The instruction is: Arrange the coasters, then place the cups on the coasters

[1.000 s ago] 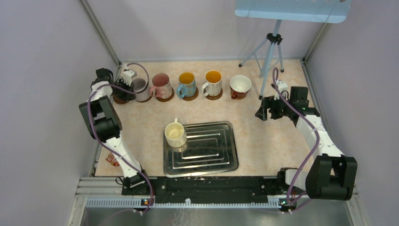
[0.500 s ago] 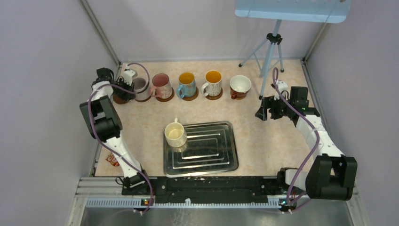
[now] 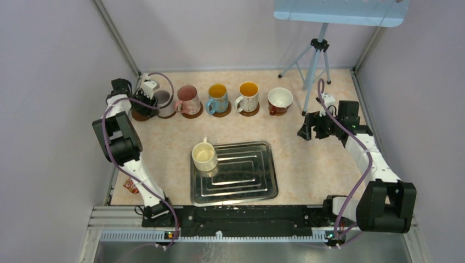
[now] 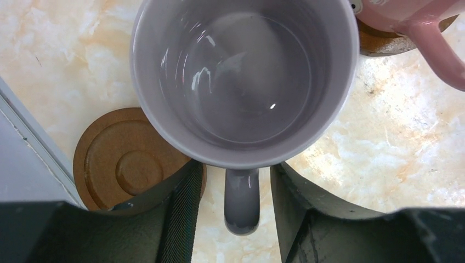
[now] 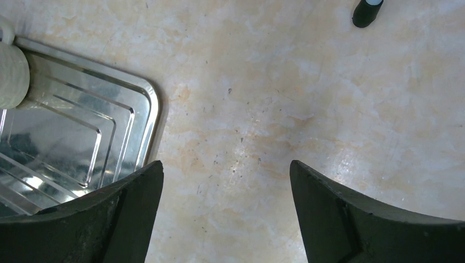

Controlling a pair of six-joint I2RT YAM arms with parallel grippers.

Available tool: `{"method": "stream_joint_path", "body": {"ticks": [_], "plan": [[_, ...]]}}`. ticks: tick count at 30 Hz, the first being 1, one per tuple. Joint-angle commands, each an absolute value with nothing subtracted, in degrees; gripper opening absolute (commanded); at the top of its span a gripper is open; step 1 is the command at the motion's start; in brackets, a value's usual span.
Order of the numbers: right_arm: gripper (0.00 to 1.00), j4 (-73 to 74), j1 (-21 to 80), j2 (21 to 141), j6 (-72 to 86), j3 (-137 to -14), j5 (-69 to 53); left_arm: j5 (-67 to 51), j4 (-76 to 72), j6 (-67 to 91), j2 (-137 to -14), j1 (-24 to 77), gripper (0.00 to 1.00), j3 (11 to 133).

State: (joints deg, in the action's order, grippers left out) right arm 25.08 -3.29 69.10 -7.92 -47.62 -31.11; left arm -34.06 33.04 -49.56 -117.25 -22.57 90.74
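Observation:
A pale lilac cup (image 4: pixel 241 76) stands at the back left, its handle (image 4: pixel 241 203) pointing between my left gripper's (image 4: pixel 236 181) fingers (image 4: pixel 181 208). The jaws are open, with a gap on each side of the handle. A brown coaster (image 4: pixel 120 164) lies empty to the cup's left. To the right stand the pink cup (image 3: pixel 187 99), the blue-handled cup (image 3: pixel 217 97), the orange-inside cup (image 3: pixel 248 96) and the red-and-white cup (image 3: pixel 280 99), each on a coaster. The cream cup (image 3: pixel 204 156) sits on the silver tray (image 3: pixel 247 181). My right gripper (image 3: pixel 307 131) hovers open over bare table.
A tripod (image 3: pixel 315 55) stands at the back right, one foot (image 5: pixel 366 12) near my right gripper. The tray's corner (image 5: pixel 109 131) and the cream cup (image 5: pixel 11 76) show in the right wrist view. A small red wrapper (image 3: pixel 130 186) lies by the left wall.
My left gripper's jaws have parted from the lilac cup's handle. The cups and the right arm have not moved.

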Motion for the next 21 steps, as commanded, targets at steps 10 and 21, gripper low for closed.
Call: {"method": "stream_joint_path", "body": {"ticks": [10,21], "plan": [[0.84,24.1,-3.8,68.0,-9.2,-47.8,-33.0,-36.1,47.7,-61.4,-104.6,-22.6,0.78,94.6],[0.84,24.1,-3.8,67.8,-9.3,-47.7,-34.1,-39.6,61.8,-74.4,-93.5,-15.0,0.82,92.3]]}}
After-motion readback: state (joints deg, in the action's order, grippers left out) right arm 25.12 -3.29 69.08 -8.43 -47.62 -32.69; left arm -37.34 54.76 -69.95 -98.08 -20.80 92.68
